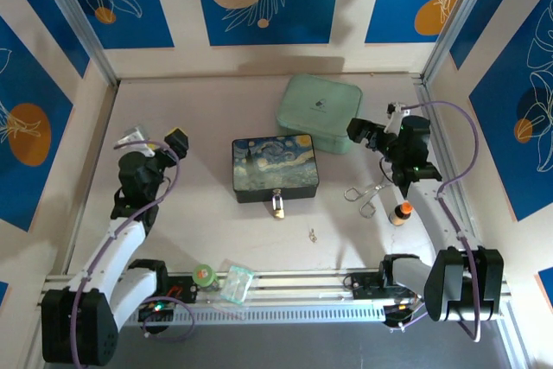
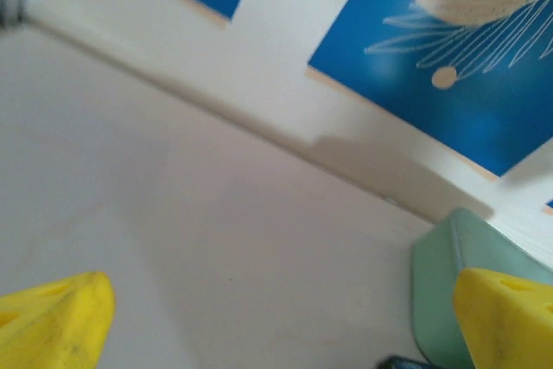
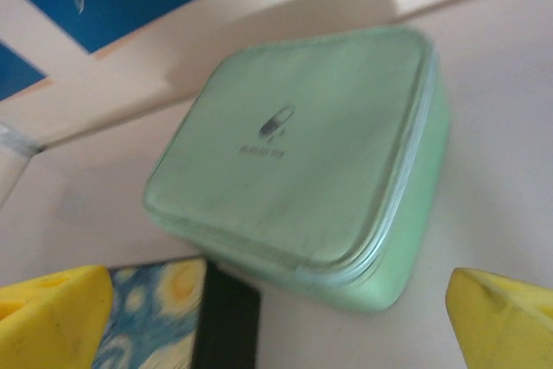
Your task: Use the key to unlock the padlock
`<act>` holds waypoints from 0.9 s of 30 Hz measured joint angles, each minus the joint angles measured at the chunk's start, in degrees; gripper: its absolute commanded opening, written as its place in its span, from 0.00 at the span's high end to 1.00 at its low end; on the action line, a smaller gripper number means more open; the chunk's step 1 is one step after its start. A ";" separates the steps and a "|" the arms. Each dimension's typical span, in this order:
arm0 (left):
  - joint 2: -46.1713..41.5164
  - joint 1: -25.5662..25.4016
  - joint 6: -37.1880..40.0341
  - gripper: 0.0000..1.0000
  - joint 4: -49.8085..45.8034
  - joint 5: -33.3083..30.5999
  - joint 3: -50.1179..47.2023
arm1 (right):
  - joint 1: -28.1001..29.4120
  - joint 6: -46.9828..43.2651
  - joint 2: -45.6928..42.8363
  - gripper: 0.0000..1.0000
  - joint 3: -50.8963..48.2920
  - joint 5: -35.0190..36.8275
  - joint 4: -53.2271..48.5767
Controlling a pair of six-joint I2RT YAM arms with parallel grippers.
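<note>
The padlock (image 1: 277, 206) sits against the six o'clock side of the box (image 1: 275, 168). From the box, the key (image 1: 313, 234) lies at five, the case (image 1: 321, 112) at one, the scissors (image 1: 366, 196) at three.

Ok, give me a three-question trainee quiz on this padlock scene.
1. True or false: the padlock sits at the painted box's near edge.
2. The key lies: A on the box lid; B on the table, apart from the padlock; C behind the box.
3. Fill in: the left gripper and right gripper both stand ___.
Key: 1 true; 2 B; 3 open.
</note>
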 measured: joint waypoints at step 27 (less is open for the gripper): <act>17.35 -48.52 -13.97 0.02 -34.14 -6.86 18.25 | 45.31 18.27 -2.51 0.50 -8.31 12.94 -32.26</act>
